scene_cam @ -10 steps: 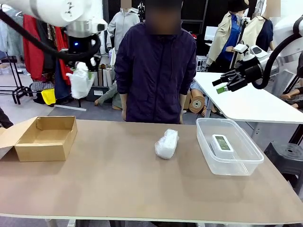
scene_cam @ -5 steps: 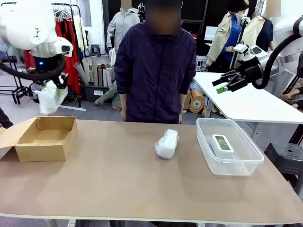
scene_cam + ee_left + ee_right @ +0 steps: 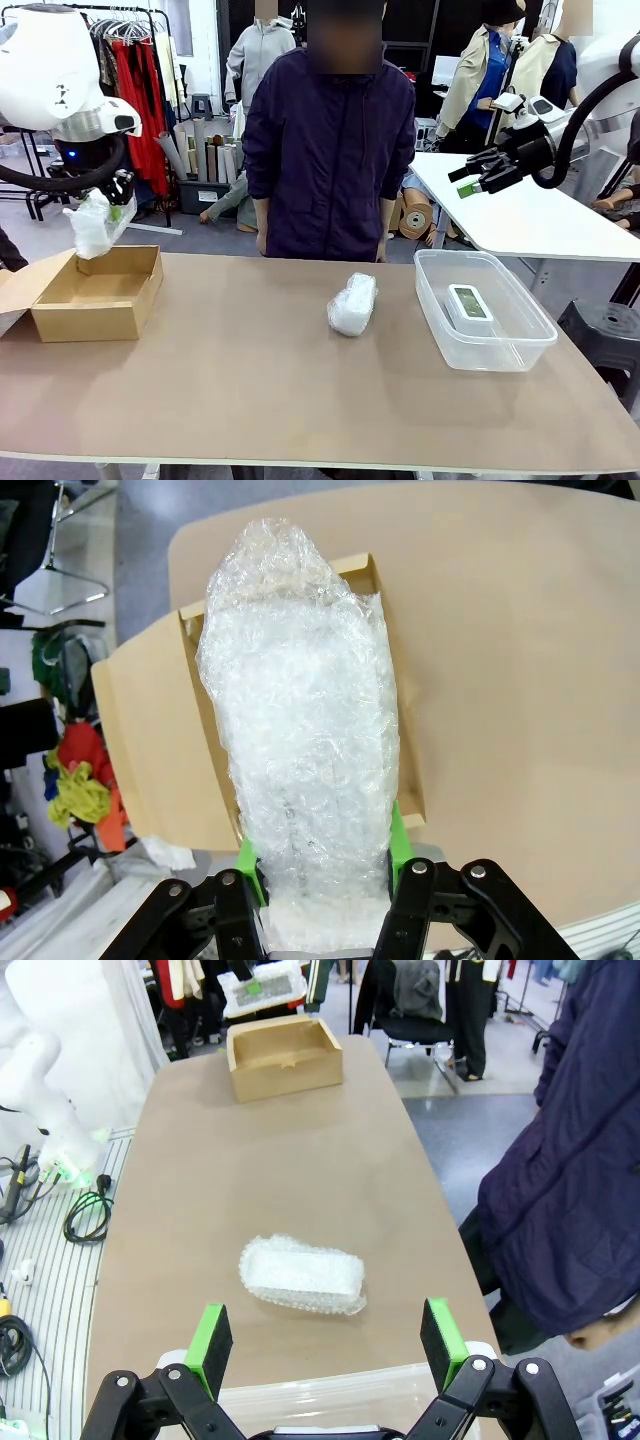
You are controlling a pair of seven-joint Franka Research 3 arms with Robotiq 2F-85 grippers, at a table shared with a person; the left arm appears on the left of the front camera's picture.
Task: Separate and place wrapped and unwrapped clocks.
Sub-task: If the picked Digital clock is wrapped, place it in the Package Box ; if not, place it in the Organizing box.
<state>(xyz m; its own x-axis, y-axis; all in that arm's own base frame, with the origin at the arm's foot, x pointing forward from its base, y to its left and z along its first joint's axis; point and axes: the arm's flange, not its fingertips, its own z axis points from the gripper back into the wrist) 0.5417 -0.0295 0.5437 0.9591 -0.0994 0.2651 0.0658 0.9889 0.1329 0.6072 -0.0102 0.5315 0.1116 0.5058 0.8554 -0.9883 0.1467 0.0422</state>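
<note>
Above the cardboard box [image 3: 95,310], the left gripper [image 3: 112,203] pinches a bubble-wrapped clock [image 3: 90,225] by one end. Lower it between the box walls before letting go. Right of the box lies the other wrapped clock [image 3: 352,303]; the right gripper [image 3: 468,181] gapes empty.

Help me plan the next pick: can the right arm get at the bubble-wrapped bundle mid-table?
Probably yes: the right arm's fingers are open and empty, and the bubble-wrapped bundle lies alone on bare table, nothing over it.

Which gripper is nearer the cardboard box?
Left. The left gripper, jaws shut on a wrapped clock, hangs above the cardboard box; the right gripper is raised far off to the right.
</note>
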